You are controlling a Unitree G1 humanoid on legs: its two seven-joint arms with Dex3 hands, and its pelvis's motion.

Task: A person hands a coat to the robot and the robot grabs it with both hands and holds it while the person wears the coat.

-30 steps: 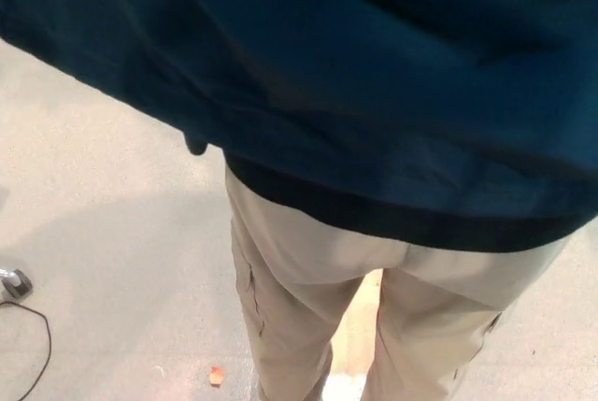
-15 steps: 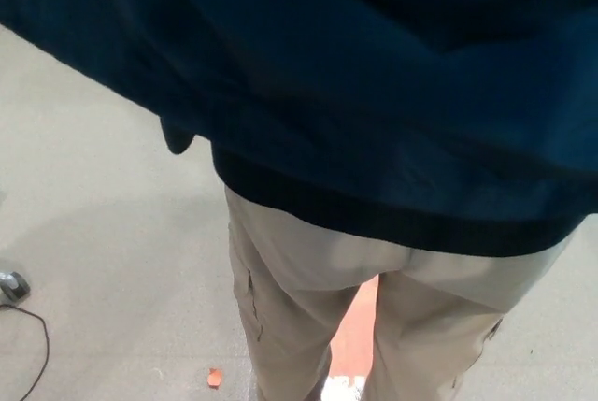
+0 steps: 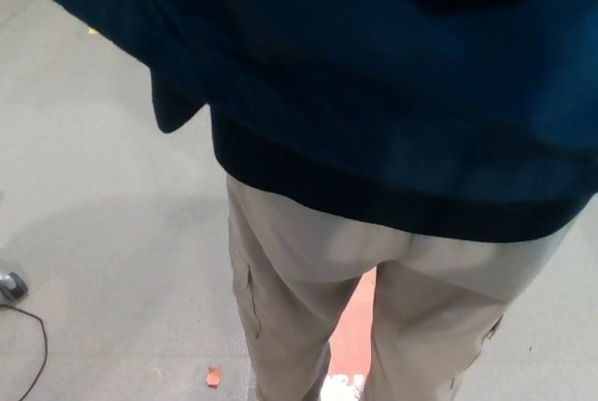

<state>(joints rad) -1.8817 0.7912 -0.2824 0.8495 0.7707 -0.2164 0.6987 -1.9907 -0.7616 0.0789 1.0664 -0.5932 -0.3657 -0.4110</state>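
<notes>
Head view shows the coat (image 3: pixel 392 74) filling the upper part of the picture: dark navy blue, smooth cloth with soft folds, ending in a darker ribbed hem band that runs across the person's hips. A loose flap of it hangs down at the left edge. Below the hem stand the person's beige trousers (image 3: pixel 299 298), seen from behind, over a grey floor (image 3: pixel 103 233). Neither robot hand shows, so finger positions cannot be told. A black cable (image 3: pixel 37 345) lies at lower left.
</notes>
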